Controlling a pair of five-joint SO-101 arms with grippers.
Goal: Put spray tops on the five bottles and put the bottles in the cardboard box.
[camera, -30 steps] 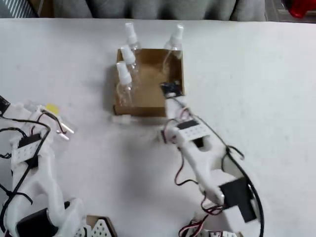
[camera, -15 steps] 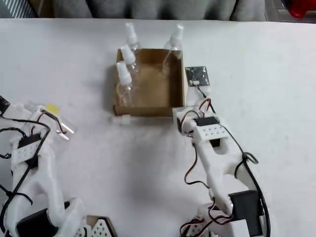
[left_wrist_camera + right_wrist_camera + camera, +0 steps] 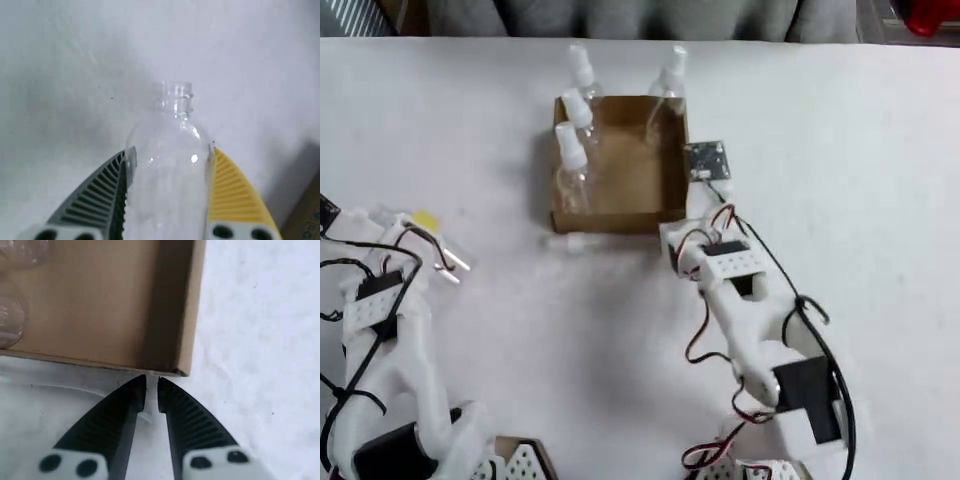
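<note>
Over at the left edge of the high view, the left gripper (image 3: 171, 152) has its grey and yellow fingers clamped on the body of a clear bottle (image 3: 172, 112). Its neck is bare, no spray top on it (the last of the five, by my count). Four capped bottles (image 3: 571, 165) already stand in the cardboard box (image 3: 610, 222) at upper centre, crowded along its left and far walls. So the step in hand, I'd judge, is capping number five.

The right gripper (image 3: 151, 385) sits at the box's lower right corner, tips just off the cardboard. Its fingers are drawn almost together with only a slit between them, and I can make out nothing inside. A small white piece (image 3: 567, 242) lies on the white table (image 3: 840, 120) just below the box's front wall, left of that gripper. It is likely the missing spray top, though too small to be sure.

The next move calls for taking hold of that piece, carrying it across to the held bottle and seating it squarely on the neck. In the way: the box wall hugging the piece, which leaves little room for fingers, and the right arm's loose wires (image 3: 700, 340). Free floor in the box is on its right half.
</note>
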